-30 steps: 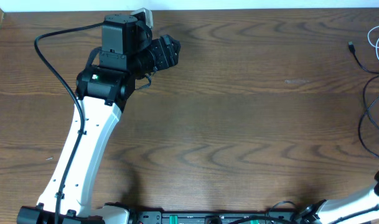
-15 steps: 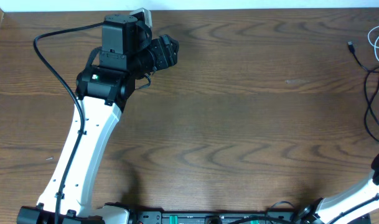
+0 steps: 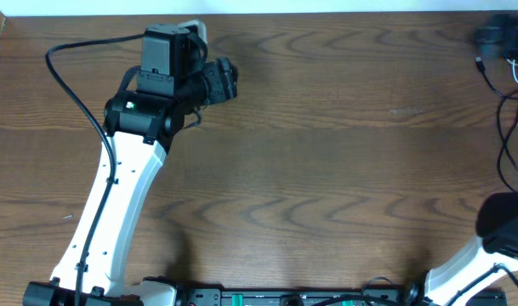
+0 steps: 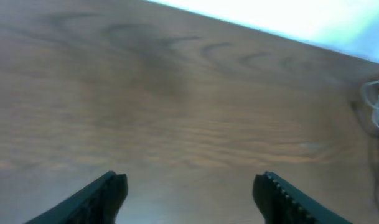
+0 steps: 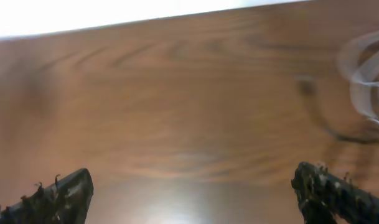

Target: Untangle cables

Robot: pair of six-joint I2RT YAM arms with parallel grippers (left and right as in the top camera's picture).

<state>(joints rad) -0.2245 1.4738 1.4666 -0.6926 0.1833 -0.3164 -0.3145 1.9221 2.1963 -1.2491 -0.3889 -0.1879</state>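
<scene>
The left gripper (image 4: pixel 190 183) is seen with its fingers (image 4: pixel 105 196) spread apart, and nothing is held between them. Only the bare wooden table (image 4: pixel 177 112) is shown ahead of them. The cables (image 3: pixel 500 136) are found well apart from these fingers, far off to their right, at the table's edge, where they appear only as a faint blur in the left wrist view.

The right gripper (image 5: pixel 190 177) is likewise shown with its fingers (image 5: pixel 338 196) set wide apart and empty. Ahead of its right-hand finger, a white cable (image 5: pixel 354 93) is laid in a loop on the wood. A thin black cable (image 5: pixel 345 137) is seen just beside that loop, nearer the finger. Neither cable is touched by either finger. Both cables are blurred, so their plug ends cannot be made out here.
</scene>
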